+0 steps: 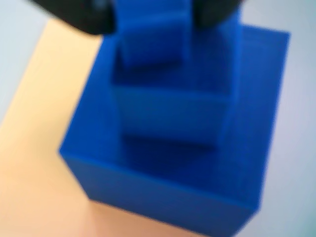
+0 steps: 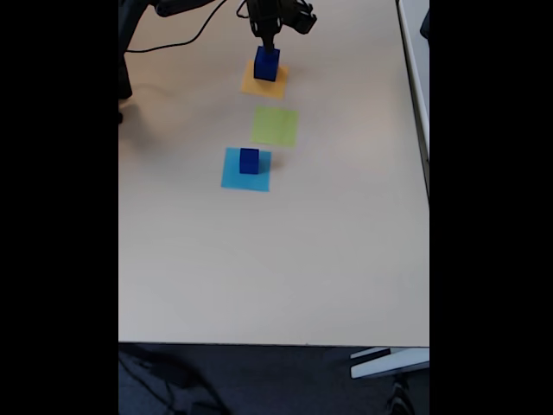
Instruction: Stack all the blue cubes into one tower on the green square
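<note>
In the wrist view a large blue cube (image 1: 168, 187) stands on the orange-yellow square (image 1: 44, 123), and a medium blue cube (image 1: 170, 116) sits on top of it. A small blue cube (image 1: 153, 44) is at the top, between the dark fingers (image 1: 74, 17) of my gripper (image 1: 153, 19), which is shut on it. The picture is blurred. In the fixed view this stack (image 2: 266, 64) stands at the back under the gripper (image 2: 268, 41). Another blue cube (image 2: 249, 161) sits on the light blue square (image 2: 233, 177). The green square (image 2: 275, 126) lies bare between the two.
The three coloured squares lie in a line down the middle of the beige table (image 2: 276, 259). The arm's base and a black cable (image 2: 186, 39) are at the back left. The table's front edge (image 2: 276, 344) borders a dark floor.
</note>
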Controlling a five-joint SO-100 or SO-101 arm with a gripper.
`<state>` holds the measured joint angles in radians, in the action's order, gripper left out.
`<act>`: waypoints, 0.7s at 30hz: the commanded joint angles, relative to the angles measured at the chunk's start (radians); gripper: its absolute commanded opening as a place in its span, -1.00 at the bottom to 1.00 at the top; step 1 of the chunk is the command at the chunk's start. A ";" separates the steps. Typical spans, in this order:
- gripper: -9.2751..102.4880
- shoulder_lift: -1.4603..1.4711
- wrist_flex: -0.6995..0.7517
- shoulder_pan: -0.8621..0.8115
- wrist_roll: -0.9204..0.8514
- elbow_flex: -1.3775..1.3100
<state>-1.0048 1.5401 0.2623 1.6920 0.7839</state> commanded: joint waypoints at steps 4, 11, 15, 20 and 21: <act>-0.81 -0.035 0.000 -0.015 -0.008 -0.037; -0.84 -0.049 -0.003 -0.023 -0.023 -0.034; -0.83 -0.077 -0.003 -0.043 -0.058 -0.034; -0.82 -0.087 0.002 -0.055 -0.089 -0.057; -0.82 -0.087 0.003 -0.055 -0.091 -0.060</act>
<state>-1.0048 1.5401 0.2102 1.6137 0.7839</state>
